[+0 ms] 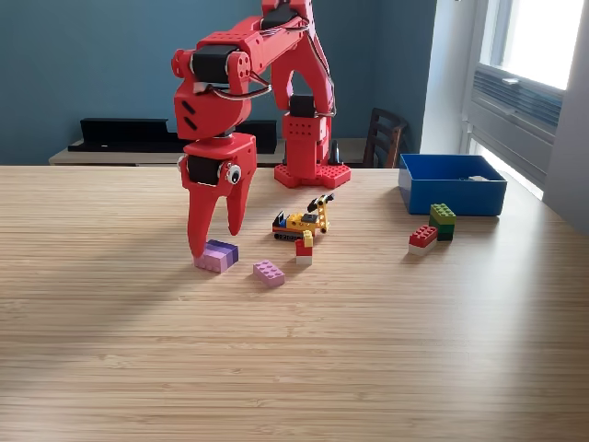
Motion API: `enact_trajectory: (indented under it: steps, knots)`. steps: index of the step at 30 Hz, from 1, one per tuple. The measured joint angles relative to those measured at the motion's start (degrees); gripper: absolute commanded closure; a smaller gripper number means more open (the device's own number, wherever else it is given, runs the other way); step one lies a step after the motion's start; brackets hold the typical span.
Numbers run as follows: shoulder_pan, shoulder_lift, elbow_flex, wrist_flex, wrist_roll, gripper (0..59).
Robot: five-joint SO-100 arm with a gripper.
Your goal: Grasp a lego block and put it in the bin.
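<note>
The red fingers (pixel 213 241) hang spread apart over a purple lego block (pixel 218 255) on the desk (pixel 294 368), well apart from the blue bin (pixel 452 194).

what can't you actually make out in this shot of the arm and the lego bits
- Inside of the bin, exterior view: its near wall hides most of the floor; a pale shape inside is too small to name.
- Gripper: whether its fingers touch the purple block cannot be told from this angle.
- Arm top: cut off by the upper edge.
- Yellow toy: too small for detail.
</note>
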Motion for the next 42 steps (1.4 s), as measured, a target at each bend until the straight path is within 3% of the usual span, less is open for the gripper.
enact_trajectory:
  steps: [17,20,23,36,42]
  knots:
    - [1.1,-10.5,-11.3,4.3,0.0,36.7]
    - [1.1,-12.0,-13.8,5.4,0.4,44.2]
    - [1.1,-13.2,-15.9,6.2,0.5,58.5]
    - [1.1,-14.0,-17.0,7.0,1.1,58.5]
    - [1.1,-14.0,-13.8,7.0,1.7,58.5]
